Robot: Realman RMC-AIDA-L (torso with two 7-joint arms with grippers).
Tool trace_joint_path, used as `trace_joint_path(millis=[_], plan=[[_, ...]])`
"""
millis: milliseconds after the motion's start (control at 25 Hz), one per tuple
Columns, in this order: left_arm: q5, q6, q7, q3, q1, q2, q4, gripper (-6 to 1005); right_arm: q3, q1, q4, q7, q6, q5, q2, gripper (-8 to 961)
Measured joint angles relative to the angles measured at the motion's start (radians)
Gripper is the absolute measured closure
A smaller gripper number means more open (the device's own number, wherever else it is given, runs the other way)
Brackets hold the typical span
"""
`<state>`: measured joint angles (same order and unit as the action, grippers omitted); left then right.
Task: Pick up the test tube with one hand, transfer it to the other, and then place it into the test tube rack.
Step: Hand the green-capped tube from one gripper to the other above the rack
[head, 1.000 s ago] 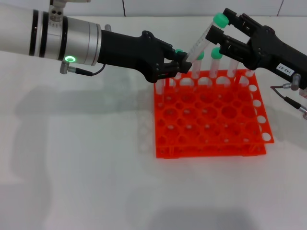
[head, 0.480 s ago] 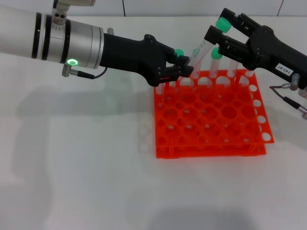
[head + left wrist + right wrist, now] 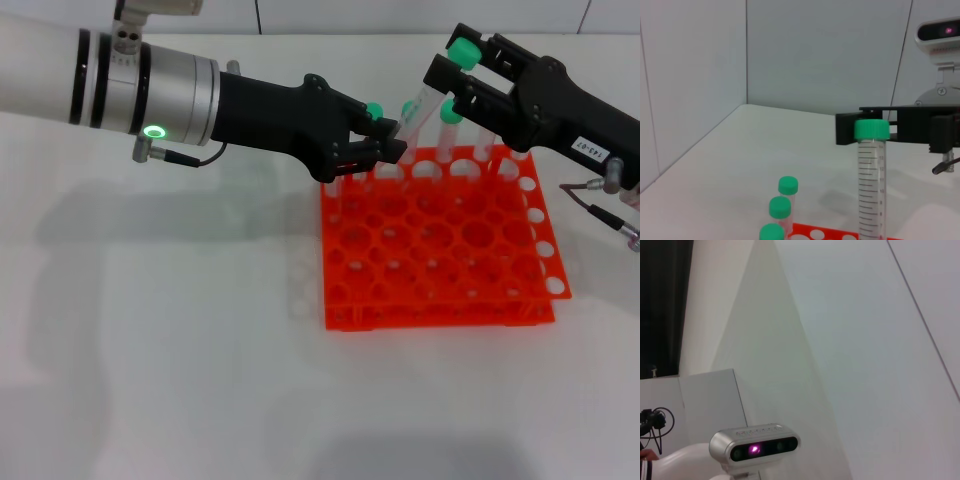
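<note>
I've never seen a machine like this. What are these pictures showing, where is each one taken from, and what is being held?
It is a two-armed robot. The head view looks down from its head at a white table. The other two pictures come from cameras on its wrists. On the table stands an orange test tube rack with green-capped tubes along its far row. The right end effector, black with a white label, is closing on a tilted test tube at its cap. The left end effector, on the silver arm, is at the tube's lower end.
</note>
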<state>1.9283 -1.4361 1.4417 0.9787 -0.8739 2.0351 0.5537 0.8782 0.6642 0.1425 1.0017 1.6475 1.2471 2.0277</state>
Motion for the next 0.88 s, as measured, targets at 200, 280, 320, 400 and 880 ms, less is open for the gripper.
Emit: trace_joint_path(millis=[200,280,320,400,880], plan=[[0.000,0.000,0.000,0.000,-0.002,0.003,0.000,807,0.004,0.000,0.004,0.000,-0.003,0.000,0.000,423],[0.000,0.000,0.000,0.001,-0.003,0.004,0.000,807,0.004,0.001,0.005,0.000,-0.003,0.000,0.000,483],[0.000,0.000,0.000,0.001,-0.003,0.004,0.000,807,0.004,0.002,0.005,0.000,-0.004,0.000,0.000,512],[0.000,0.000,0.000,0.002,-0.003,0.005,0.000,806,0.004,0.004,0.005,0.000,-0.006,0.000,0.000,572],[-0.003,0.001,0.004,0.025,-0.005,0.015,0.000,806,0.004,0.007,0.003,-0.004,-0.019,-0.002,0.000,711]])
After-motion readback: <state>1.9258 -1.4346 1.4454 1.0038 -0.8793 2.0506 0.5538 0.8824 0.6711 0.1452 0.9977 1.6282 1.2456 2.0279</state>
